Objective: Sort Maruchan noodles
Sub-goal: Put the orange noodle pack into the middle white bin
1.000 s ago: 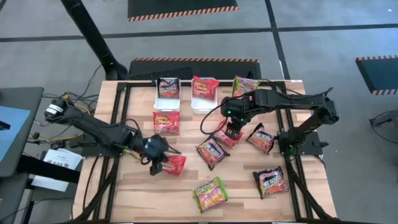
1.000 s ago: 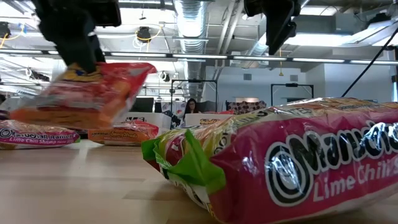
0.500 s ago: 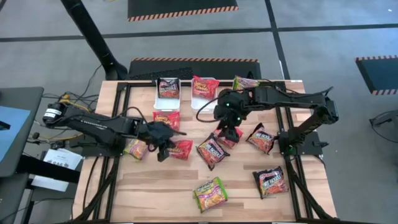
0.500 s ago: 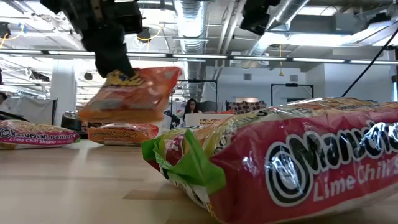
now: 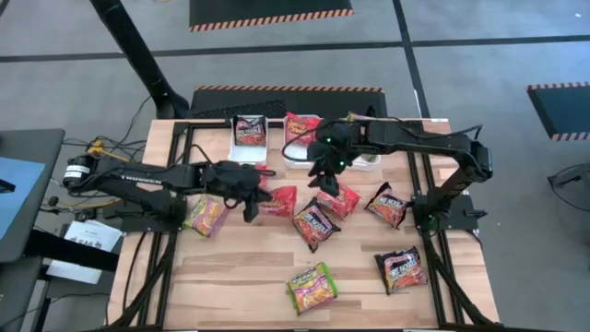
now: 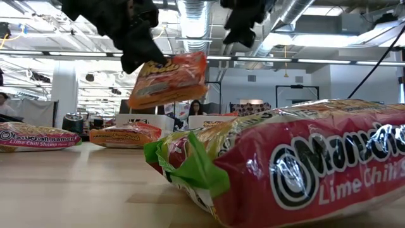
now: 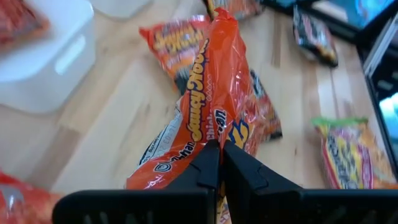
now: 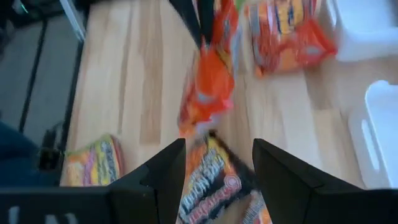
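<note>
- The left pincer (image 5: 251,200) is pinched tight on a red-orange noodle pack (image 5: 277,200), holding it up off the counter (image 5: 230,277), just in front of the two white bins (image 5: 247,143).
- The right pincer (image 5: 324,184) hangs half open and empty above a dark noodle pack (image 5: 313,224).
- Other packs lie scattered on the counter.

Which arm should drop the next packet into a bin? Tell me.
Right, after the left hands it over. The left claw is already shut on a crinkly red-orange plastic noodle packet, lifted near the white rectangular bins. The right claw hovers open and empty.
</note>
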